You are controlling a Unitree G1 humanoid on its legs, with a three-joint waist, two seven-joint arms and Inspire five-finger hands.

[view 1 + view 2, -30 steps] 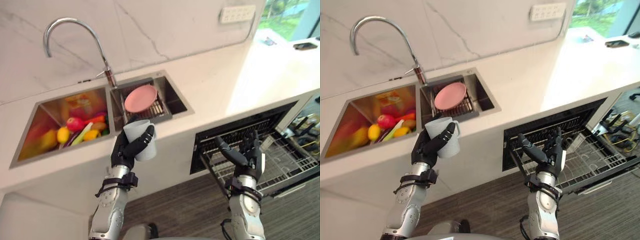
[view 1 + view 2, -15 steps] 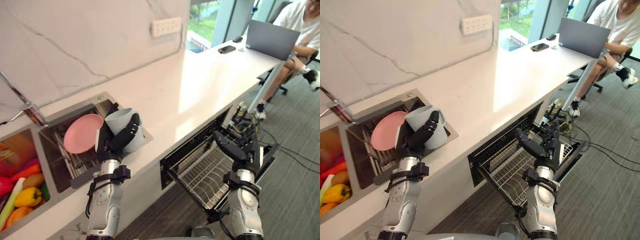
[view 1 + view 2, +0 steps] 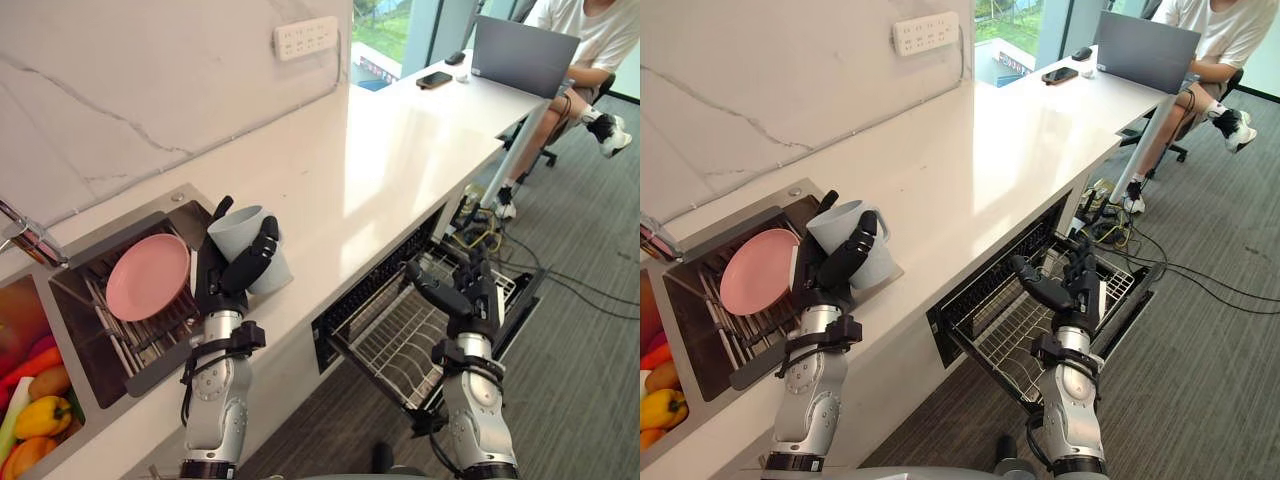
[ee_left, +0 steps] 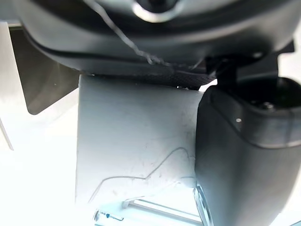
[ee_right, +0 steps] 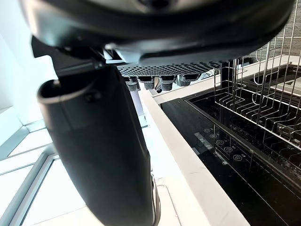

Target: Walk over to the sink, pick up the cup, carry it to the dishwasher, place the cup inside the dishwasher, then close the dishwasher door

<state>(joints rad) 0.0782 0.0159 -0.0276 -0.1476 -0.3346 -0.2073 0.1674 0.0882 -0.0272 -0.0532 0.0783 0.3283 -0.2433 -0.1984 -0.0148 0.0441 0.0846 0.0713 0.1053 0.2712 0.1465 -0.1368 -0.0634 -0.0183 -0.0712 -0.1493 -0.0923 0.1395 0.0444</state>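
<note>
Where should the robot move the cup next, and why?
Probably carry the cup to the right and down toward the pulled-out dishwasher rack. The left hand has its fingers curled round the cup above the counter edge, and the rack sits open and lower, by the open right hand.

The tabletop's (image 3: 400,150) front edge overhangs the inner end of the pulled-out dishwasher rack (image 3: 398,342). The rack's outer end lies open from above, with the right hand (image 3: 470,303) hovering over it, fingers spread.

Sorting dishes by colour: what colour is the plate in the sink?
Pink plate, best in left eye view.
</note>
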